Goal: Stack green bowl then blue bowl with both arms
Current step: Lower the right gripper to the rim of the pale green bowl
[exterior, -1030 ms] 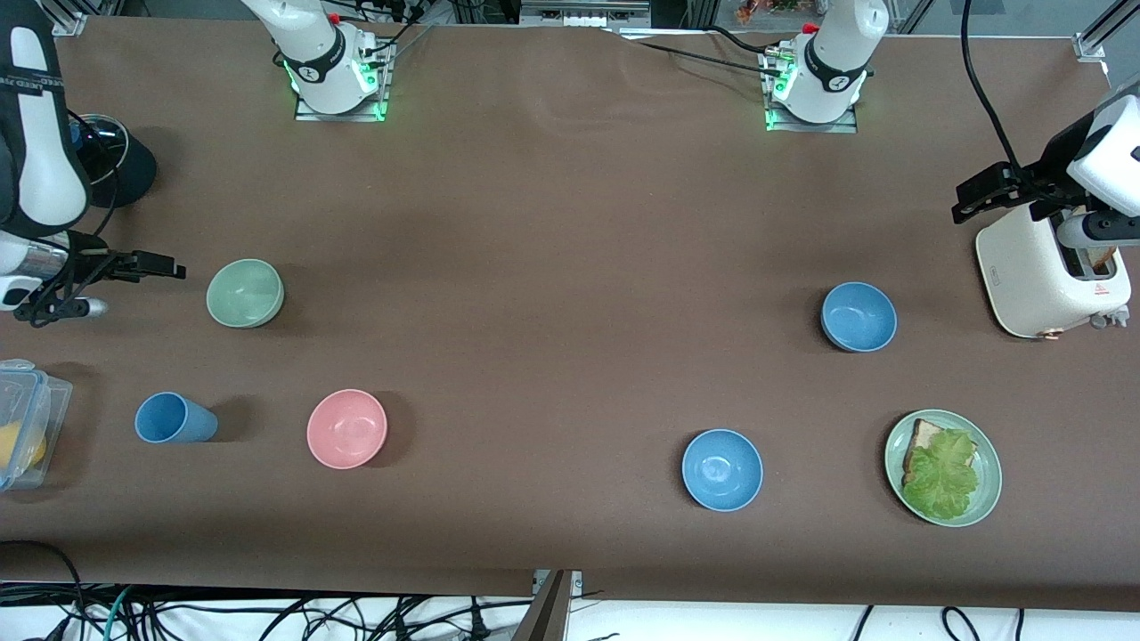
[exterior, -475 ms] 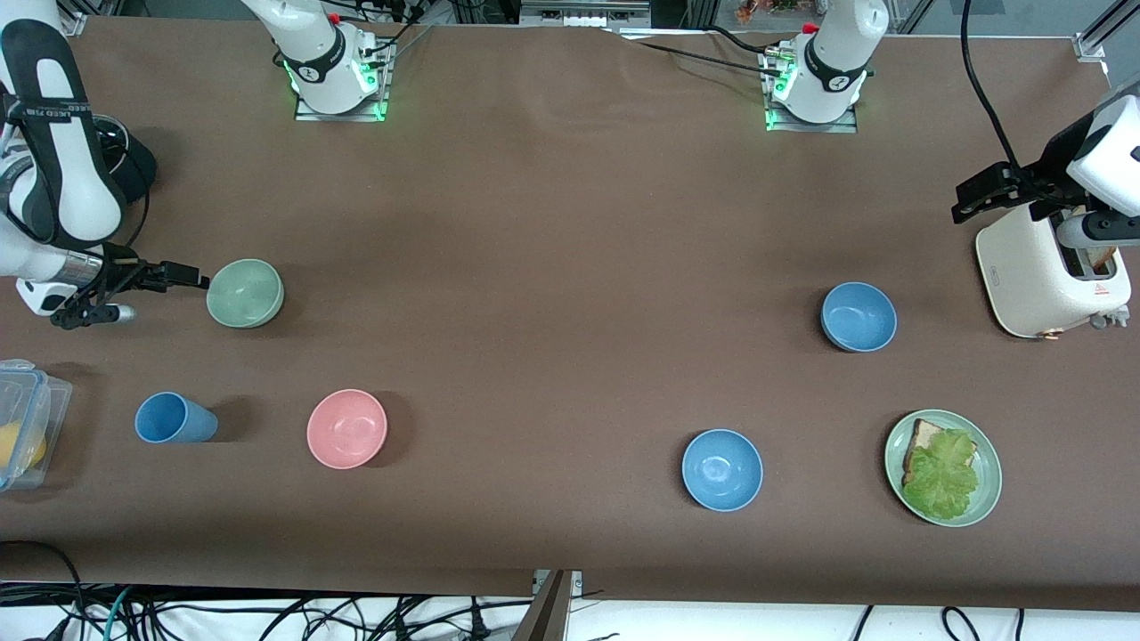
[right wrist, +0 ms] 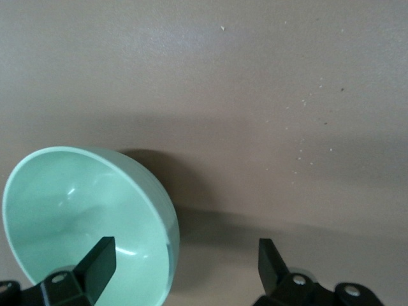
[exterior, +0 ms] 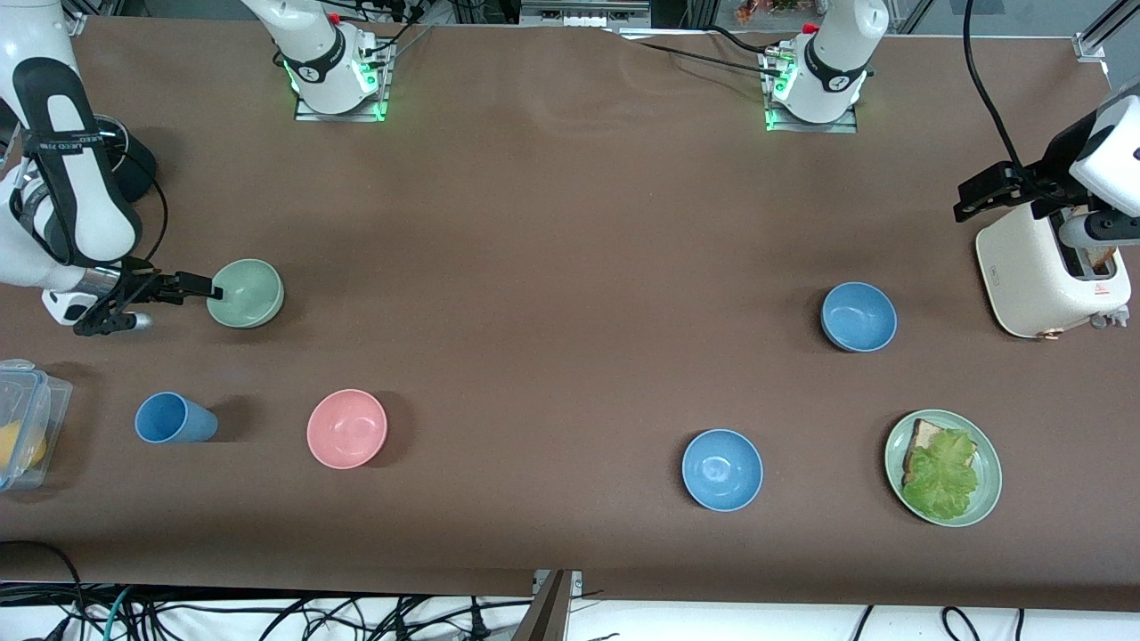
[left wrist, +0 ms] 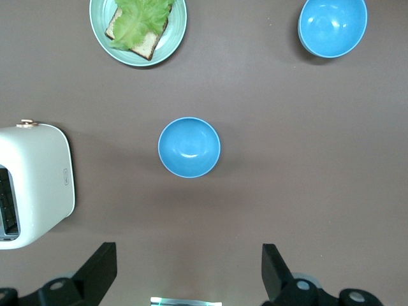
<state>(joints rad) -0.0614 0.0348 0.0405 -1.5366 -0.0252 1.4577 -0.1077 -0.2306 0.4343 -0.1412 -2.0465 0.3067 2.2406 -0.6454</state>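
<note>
The pale green bowl stands upright toward the right arm's end of the table. My right gripper is open and low at that bowl's rim. In the right wrist view the right gripper has one finger over the green bowl's inside and the other over bare table. The muted blue bowl stands near the toaster. My left gripper is open and empty, waiting high beside the toaster. The left wrist view shows the left gripper above bare table, with the muted blue bowl apart from it.
A brighter blue bowl, a pink bowl and a blue cup stand nearer the front camera. A green plate holds bread and lettuce. A white toaster stands at the left arm's end; a clear container at the right arm's.
My right gripper has moved toward the green bowl and now has its open fingers either side of the rim. The left arm has not moved.
</note>
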